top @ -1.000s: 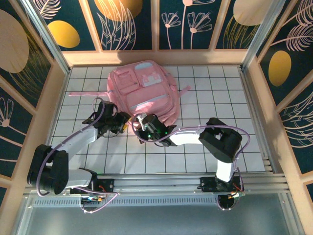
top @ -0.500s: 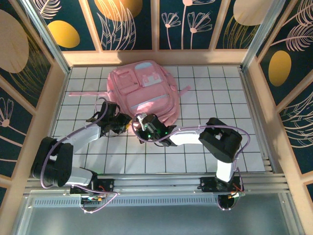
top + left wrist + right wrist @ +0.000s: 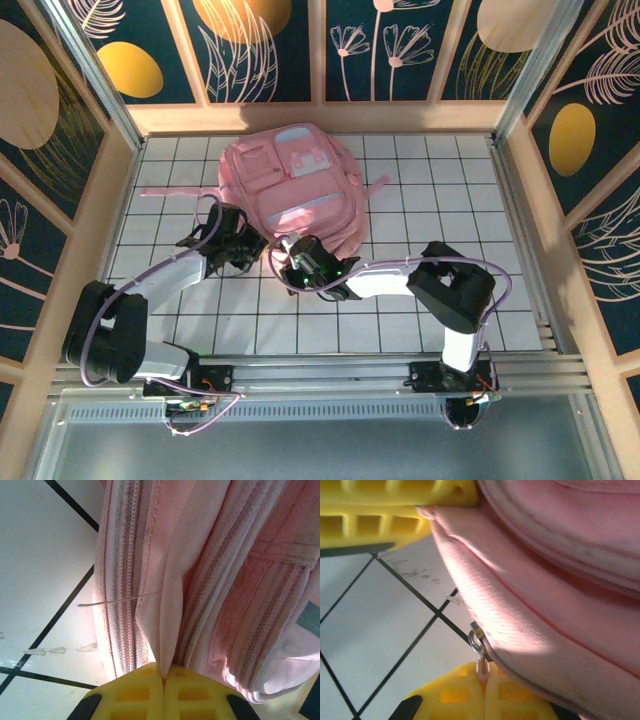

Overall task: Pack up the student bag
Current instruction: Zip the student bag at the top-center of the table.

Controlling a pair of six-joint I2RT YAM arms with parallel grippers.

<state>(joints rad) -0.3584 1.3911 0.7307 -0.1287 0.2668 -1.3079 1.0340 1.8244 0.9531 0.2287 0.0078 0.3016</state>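
Observation:
The student bag (image 3: 290,185), a big soft pink backpack, lies flat at the back middle of the table. My left gripper (image 3: 250,248) is at its near left edge. In the left wrist view its yellow fingers (image 3: 135,692) are shut on a fold of the bag's pink fabric (image 3: 167,615) beside a zipper track. My right gripper (image 3: 285,250) sits just to the right, at the same edge. Its fingers (image 3: 460,695) are shut on a zipper pull with a metal ring (image 3: 476,640) at the bag's seam (image 3: 520,630). The left gripper's yellow fingers (image 3: 395,510) show at the top of the right wrist view.
The table (image 3: 420,200) is white with a black grid and wooden walls on three sides. A pink strap (image 3: 165,190) trails left of the bag and another (image 3: 378,183) pokes out to the right. A metal rail (image 3: 330,375) runs along the near edge.
My left gripper has moved in to the bag's near edge and shut on the fabric fold. The right arm has stayed put, still shut.

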